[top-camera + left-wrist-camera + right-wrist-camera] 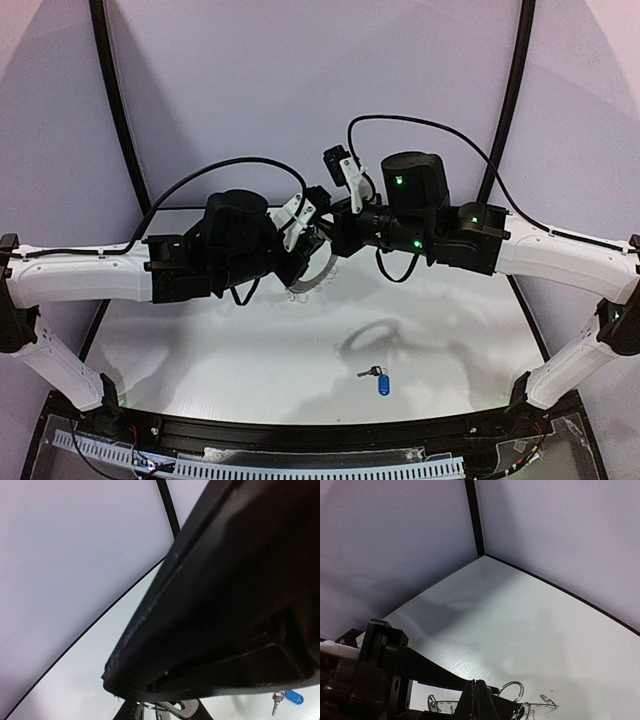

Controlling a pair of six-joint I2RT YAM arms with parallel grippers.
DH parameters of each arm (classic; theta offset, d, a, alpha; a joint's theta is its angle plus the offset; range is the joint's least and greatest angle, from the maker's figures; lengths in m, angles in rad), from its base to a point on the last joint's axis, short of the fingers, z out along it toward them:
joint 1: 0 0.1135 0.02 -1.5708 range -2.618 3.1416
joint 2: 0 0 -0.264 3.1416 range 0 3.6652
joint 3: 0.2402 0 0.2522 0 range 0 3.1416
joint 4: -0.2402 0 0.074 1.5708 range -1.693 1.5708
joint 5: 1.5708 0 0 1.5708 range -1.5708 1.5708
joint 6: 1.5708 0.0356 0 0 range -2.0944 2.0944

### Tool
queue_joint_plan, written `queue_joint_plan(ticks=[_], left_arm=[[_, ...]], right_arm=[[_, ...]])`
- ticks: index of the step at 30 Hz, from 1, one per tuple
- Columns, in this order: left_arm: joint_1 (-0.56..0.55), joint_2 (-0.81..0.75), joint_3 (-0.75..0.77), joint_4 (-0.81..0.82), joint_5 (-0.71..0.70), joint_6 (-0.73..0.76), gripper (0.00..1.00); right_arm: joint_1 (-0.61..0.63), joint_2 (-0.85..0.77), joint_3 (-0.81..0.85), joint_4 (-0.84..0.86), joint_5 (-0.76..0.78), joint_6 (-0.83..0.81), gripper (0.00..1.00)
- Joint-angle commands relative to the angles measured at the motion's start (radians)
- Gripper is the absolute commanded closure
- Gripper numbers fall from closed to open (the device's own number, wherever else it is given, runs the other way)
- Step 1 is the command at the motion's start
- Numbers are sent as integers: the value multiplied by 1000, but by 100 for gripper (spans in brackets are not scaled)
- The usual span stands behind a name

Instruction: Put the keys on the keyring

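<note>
- The left arm (90, 272) reaches in from the left side, and its dark wrist is raised well above the table (230, 350).
- The left tool (308, 224) points toward the middle of the scene, close to the other tool. In its own wrist view a dark body (240, 605) near the lens hides about half the picture. Only the bases of two fingers (129, 714) show at the bottom edge, standing somewhat apart with a bit of silvery metal (167, 708) between them. I cannot tell whether they grip that metal.
- The keyring (316, 274) is up in the air, clear of the table. It shows as a silvery arc just under the spot where the two tools meet.
- The right tool (335, 232) comes in from the right and faces the left one. It is closed tight. In its wrist view the dark tips sit on the keyring's rim, with thin wire loops (512, 687) right beside them, so it appears to be pinching the keyring.
- The right arm (560, 250) stretches back toward the right side, with green lights on its dark joints.
- The small silver key with the blue tag (377, 379) lies flat on the table near the front edge. It is right of centre and well apart from both tools and the keyring.
</note>
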Motion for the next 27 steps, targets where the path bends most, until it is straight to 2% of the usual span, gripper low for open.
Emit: queue_joint_plan(ticks=[1,4,6,10,19,23,27], left_arm=[[-11,-13,17,65,-30,19,76],[-11,-15,11,82,-49,29,80],[-12,-19,4,90,-49,33,89],[-13,-25,-3,97,-52,39,99],[-29,-48,-46,81,2,107,99],[-63,-92,-133,154,31,191,99],[-84,-129,-196,236,54,247,99]], right_arm=[[9,4,27,45,-9,12,100],[8,3,23,46,-14,9,100],[8,0,18,45,-18,7,100],[9,-11,8,48,-17,4,100],[8,-41,-3,1,51,-34,100],[4,-59,13,-53,98,-58,100],[-21,-53,31,-119,55,-34,100]])
